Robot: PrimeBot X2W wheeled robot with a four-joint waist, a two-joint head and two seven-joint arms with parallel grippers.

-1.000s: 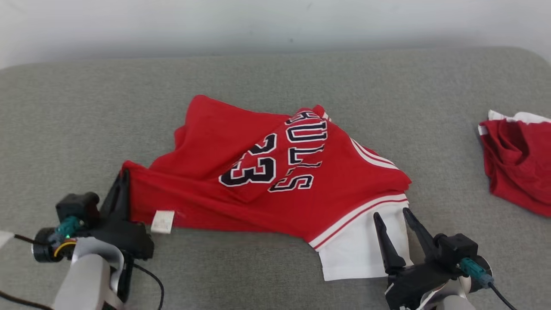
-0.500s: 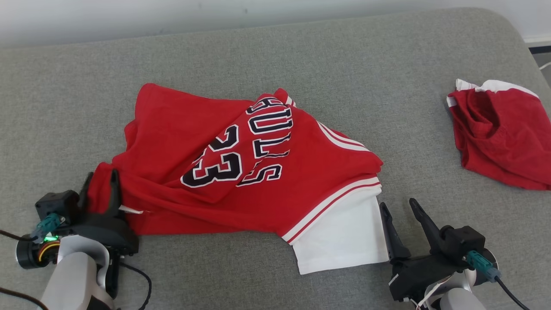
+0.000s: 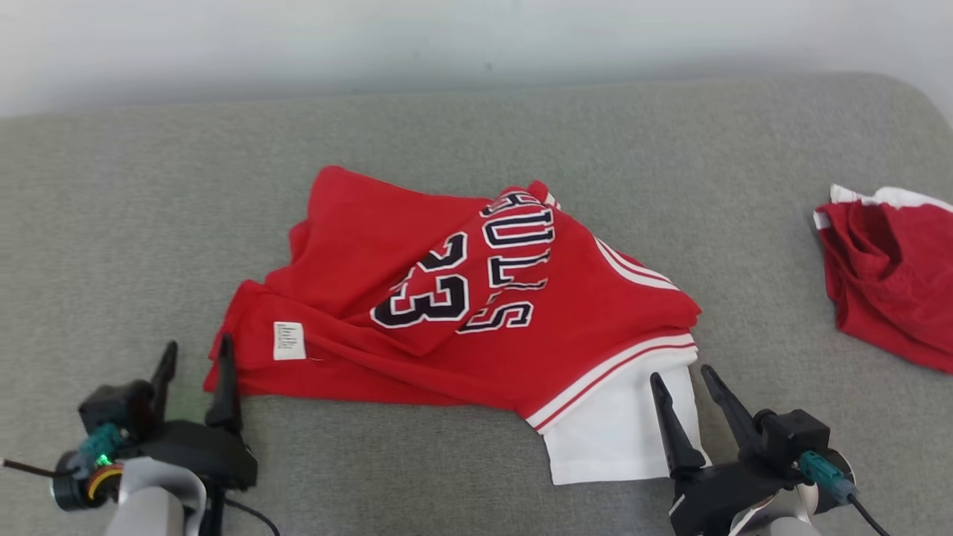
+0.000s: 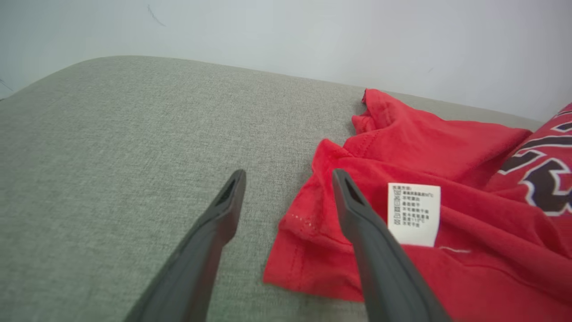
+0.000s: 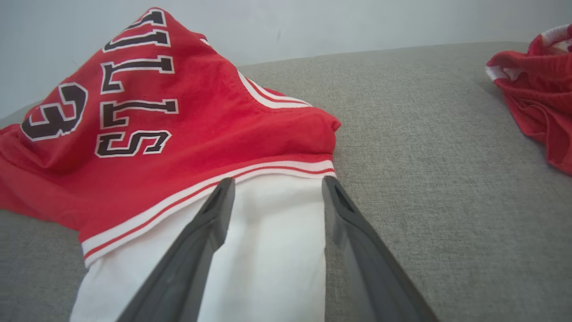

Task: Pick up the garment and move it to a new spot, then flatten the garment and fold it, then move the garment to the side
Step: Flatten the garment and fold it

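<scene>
At the near left the left gripper (image 3: 197, 348) stands wide open with nothing in it, its two dark fingers pointing away over the grey couch (image 3: 149, 223). Its outer finger is over bare cushion, while the inner one sits at the near-left corner of the jersey (image 3: 357, 246); whether it touches the cloth I cannot tell. In the left wrist view that finger crosses in front of the red hem, just beside a white label (image 4: 414, 213) printed with small dark text. The jersey lies crumpled in the middle of the couch, red, with folds piled toward the back. Black, white-edged lettering and the number 23 run sideways across its raised centre. On its right side, white and red stripes edge the red cloth, and a white panel (image 3: 618, 439) spreads flat from under them toward the near edge. The right gripper (image 3: 680, 374) is at that panel, also wide open and empty. In the right wrist view one finger lies over the white cloth and the other runs along its right edge. Well apart, at the far right of the couch, a second red garment (image 3: 893, 275) with white trim sits in a heap. A pale wall (image 3: 447, 37) runs behind.
</scene>
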